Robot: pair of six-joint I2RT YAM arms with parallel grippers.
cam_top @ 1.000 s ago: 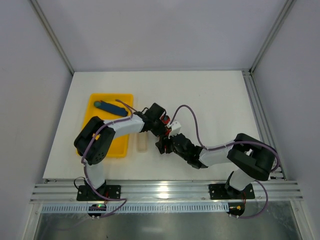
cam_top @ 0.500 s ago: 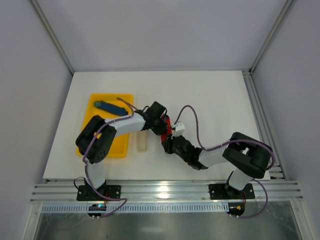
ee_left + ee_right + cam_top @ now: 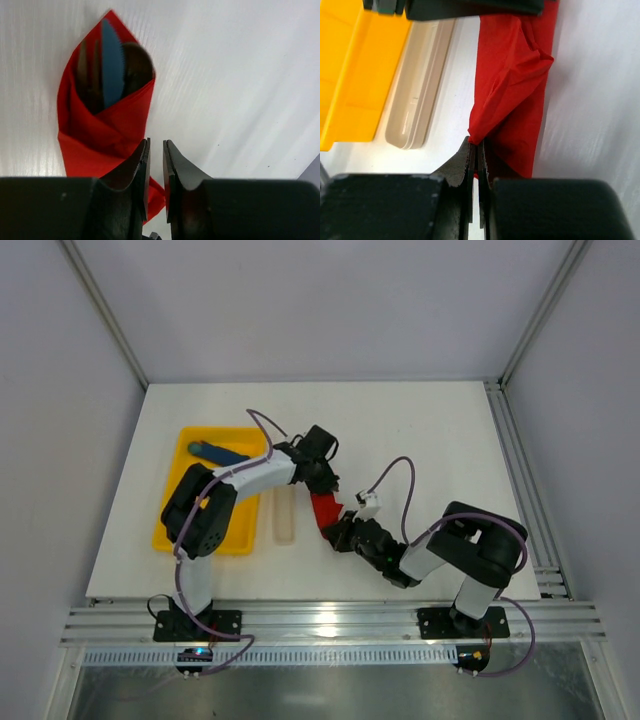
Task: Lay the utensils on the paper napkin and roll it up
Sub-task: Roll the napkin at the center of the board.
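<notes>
**Right gripper** (image 3: 476, 152): your jaws are pressed together on a pinched corner of the one paper napkin (image 3: 515, 75). The napkin is rolled into a narrow red bundle that runs straight ahead of the fingertips.

**Left gripper** (image 3: 156, 175): it sits at the far end of that bundle. Its jaws stand a narrow slit apart with nothing between them, just over one end of the roll.

**Contents of the roll:** ahead of your left fingertips the roll opens like a pocket, and the utensils (image 3: 134, 62) show in its mouth. You can see at least two brownish pieces, though the exact count cannot be told. One blue serrated piece (image 3: 112, 60) stands beside them.

**Left of the right gripper:**
- One beige case (image 3: 420, 85) lies near the napkin but apart from it, lengthwise along the roll. The faint raised marks on its lid are too small to read.
- One yellow tray (image 3: 355, 65) lies farther left, just beside the case.
- One blue stick (image 3: 215, 452) lies in the tray's far end.

All of these rest on the white table (image 3: 430, 440).
</notes>
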